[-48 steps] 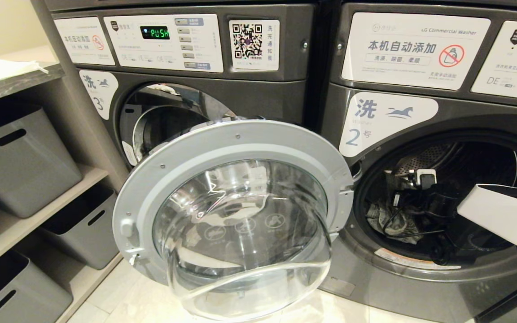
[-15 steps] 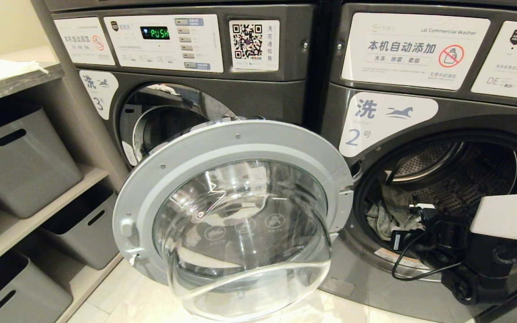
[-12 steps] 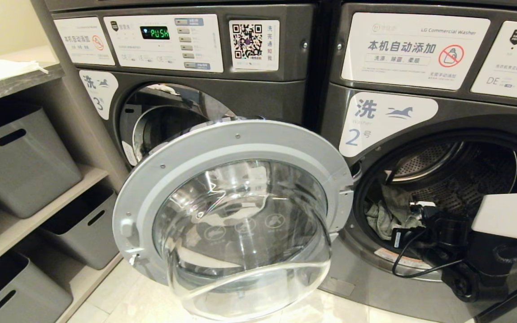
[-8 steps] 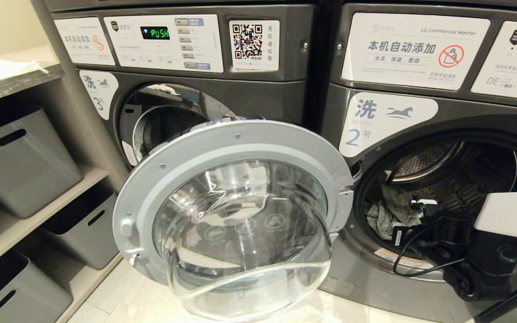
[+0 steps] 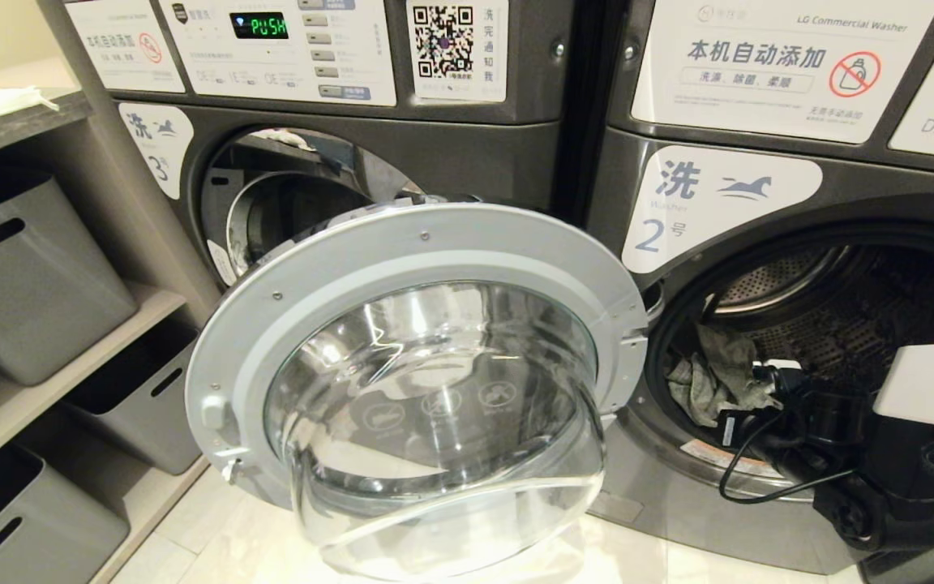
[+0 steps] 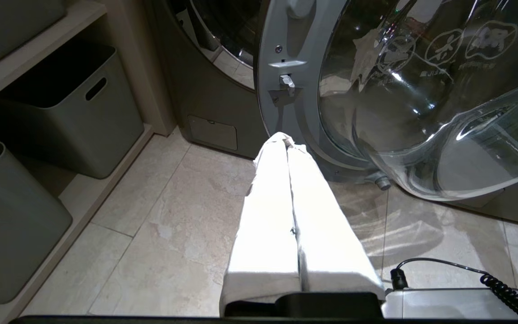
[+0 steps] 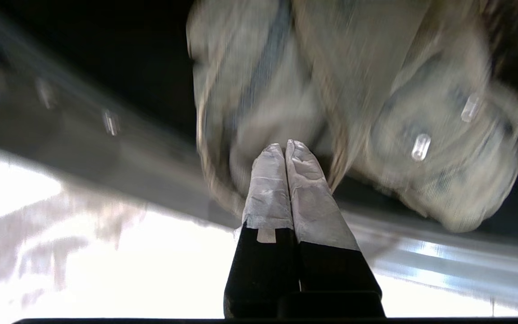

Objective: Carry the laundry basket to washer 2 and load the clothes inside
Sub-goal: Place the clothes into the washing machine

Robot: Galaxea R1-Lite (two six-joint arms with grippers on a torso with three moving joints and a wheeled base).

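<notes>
Washer 2 (image 5: 759, 243) drum: right pincer (image 7: 286, 146) pressed closed.

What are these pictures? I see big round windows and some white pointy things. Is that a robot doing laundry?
Yes, it is a robot with two arms. The big picture comes from a camera on its head. It faces two dark grey washers; the round window is the open door of washer 2. The clothes, a pale grey-beige bundle, lie inside its drum.

The other two pictures come from cameras on the wrists. The right gripper is at the washer's opening, its fingers shut and empty, right in front of the clothes. The left gripper hangs low over the tiled floor near the door, shut and empty too. Grey bins sit on shelves on the left.
</notes>
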